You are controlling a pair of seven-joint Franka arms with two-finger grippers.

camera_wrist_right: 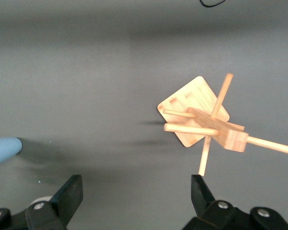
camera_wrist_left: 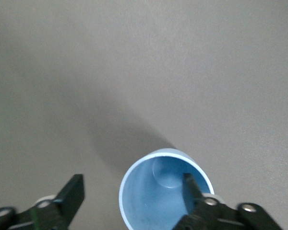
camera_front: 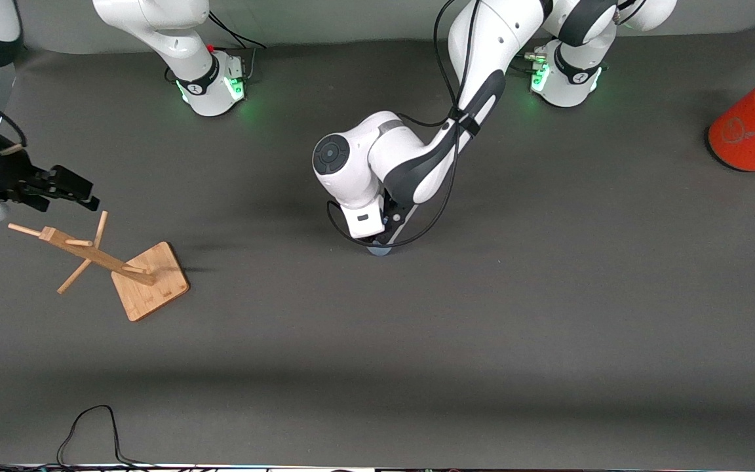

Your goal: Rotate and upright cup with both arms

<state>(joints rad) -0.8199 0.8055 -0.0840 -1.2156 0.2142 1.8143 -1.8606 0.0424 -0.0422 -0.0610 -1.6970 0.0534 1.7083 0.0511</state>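
While the cup (camera_front: 379, 250) sits near the middle of the frame in the front view, only a sliver of its light-blue lower end shows there, since the left arm's wrist and cable loop cover the rest. Wooden rack (camera_front: 115, 262) stands in the lower-left part of that view, toward the right arm's end of the table, pegs sticking out at angles from a post on a square base. Orange cylinder (camera_front: 754, 128) with a grey top lies at the right edge, toward the left arm's end, well apart from everything else. A black cable (camera_front: 89, 429) loops at the bottom left. Grey table mat (camera_front: 482, 328) lies under it all. Left arm reaches from its base at upper right down to mid-frame, forearm bent sharply, wrist pointing down at the cup. Left gripper (camera_wrist_left: 132, 194) (seen in its own wrist view) has its fingers spread wide: one finger (camera_wrist_left: 73, 191) stands clear outside the cup (camera_wrist_left: 165, 191), the other dips inside the upright cup's open mouth near the wall; nothing is clamped. Right arm waits at the left edge of the front view, its right gripper (camera_front: 82, 193) over the mat just above the rack. Its wrist view shows the fingers (camera_wrist_right: 69, 194) parted wide and holding nothing, rack (camera_wrist_right: 206, 122) below, cup (camera_wrist_right: 5, 151) at the frame's left edge.
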